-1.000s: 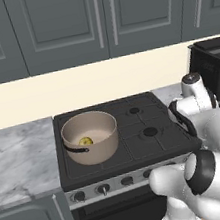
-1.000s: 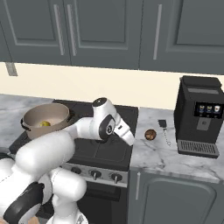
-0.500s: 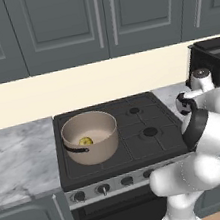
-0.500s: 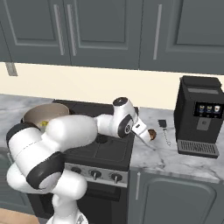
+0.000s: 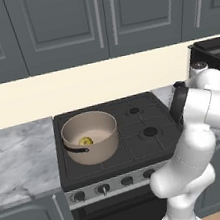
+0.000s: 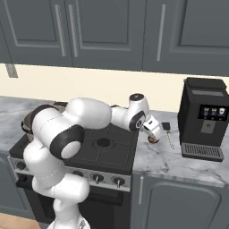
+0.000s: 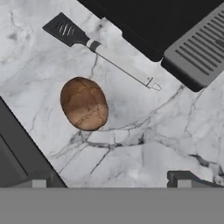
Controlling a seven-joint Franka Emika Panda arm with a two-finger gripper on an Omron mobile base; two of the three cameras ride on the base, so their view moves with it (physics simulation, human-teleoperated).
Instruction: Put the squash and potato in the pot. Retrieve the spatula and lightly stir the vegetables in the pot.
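The brown potato [image 7: 84,103] lies on the marble counter right of the stove, with the gripper [image 7: 111,181] open just above it and nothing between its widely spaced fingertips. From the right base view, the gripper [image 6: 153,134] hangs over the potato [image 6: 154,141], hiding most of it. The spatula [image 7: 105,51] lies flat just beyond the potato, dark blade toward the stove side and grey handle toward the coffee machine; its thin shape [image 6: 169,134] also shows on the counter. The beige pot [image 5: 90,135] sits on the front left burner with the yellow squash [image 5: 85,141] inside.
A black coffee machine [image 6: 203,118] stands on the counter right of the spatula, its drip tray [image 7: 197,48] close to the handle's end. The dark stove edge [image 7: 17,148] borders the potato's other side. Grey cabinets hang above.
The arm has swung right from over the stove to the counter by the coffee machine, bringing the hand over the potato. The pot and squash stayed put.
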